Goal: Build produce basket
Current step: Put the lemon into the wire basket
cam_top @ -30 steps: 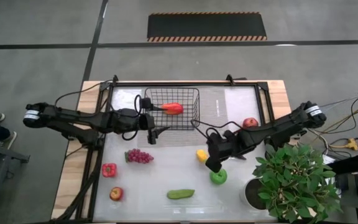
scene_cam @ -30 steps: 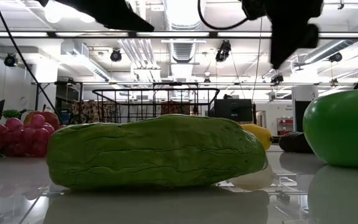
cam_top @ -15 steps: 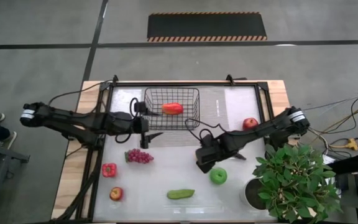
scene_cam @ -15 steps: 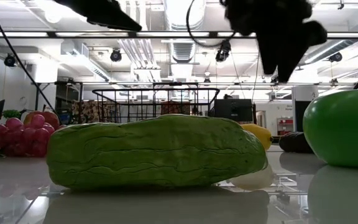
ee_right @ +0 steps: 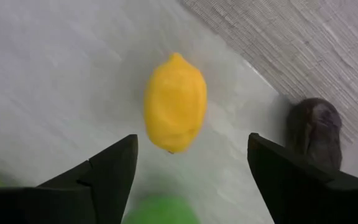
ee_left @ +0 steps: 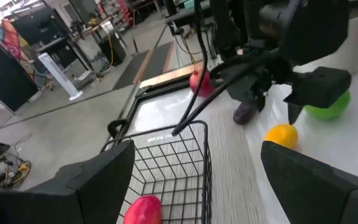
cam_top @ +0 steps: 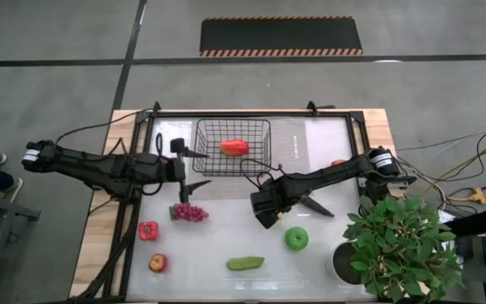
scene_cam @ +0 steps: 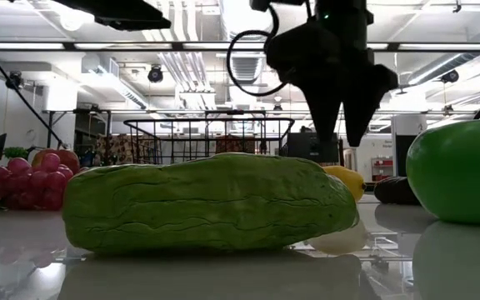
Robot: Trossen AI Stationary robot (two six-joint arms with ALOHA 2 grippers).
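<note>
Swinging inward since a second ago, my right gripper now hangs over the lemon with fingers spread wide and holding nothing, the eggplant just beyond. My left gripper has drawn back beside the basket, fingers apart too. Farther off, a mango lies inside the basket.

Black wire basket sat upper centre, mango inside. Red grapes, red pepper, red apple lay lower left; cucumber bottom centre; green apple right of centre; lemon on its side, eggplant near.
</note>
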